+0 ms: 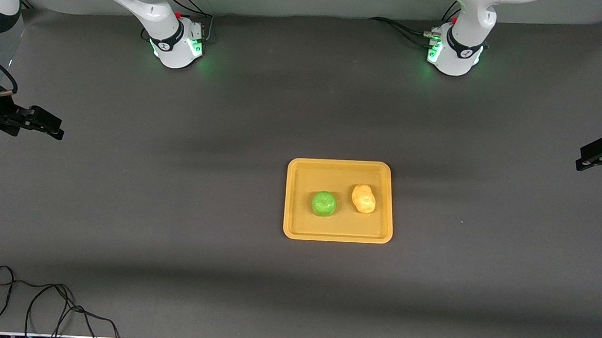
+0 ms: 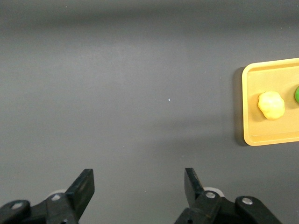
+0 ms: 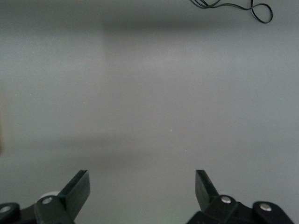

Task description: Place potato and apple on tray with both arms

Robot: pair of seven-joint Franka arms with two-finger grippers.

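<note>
On the dark table (image 1: 175, 209), apple (image 1: 324, 203) and potato (image 1: 364, 198) are seen resting side by side on the tray (image 1: 337, 236). The left gripper (image 1: 590, 157) and right gripper (image 1: 50, 127) are held spread and empty, well apart from the tray at the table's ends; no further reach is judged necessary.

The left gripper (image 1: 584, 162) is hanging in the air at the left arm's end of the table, with its two fingers (image 2: 83, 187) spread wide and nothing between them. The right gripper (image 1: 56, 129) is hanging at the right arm's end, its fingers (image 3: 77, 186) likewise spread wide and holding nothing. Both arms are waiting, drawn out to the sides.
</note>
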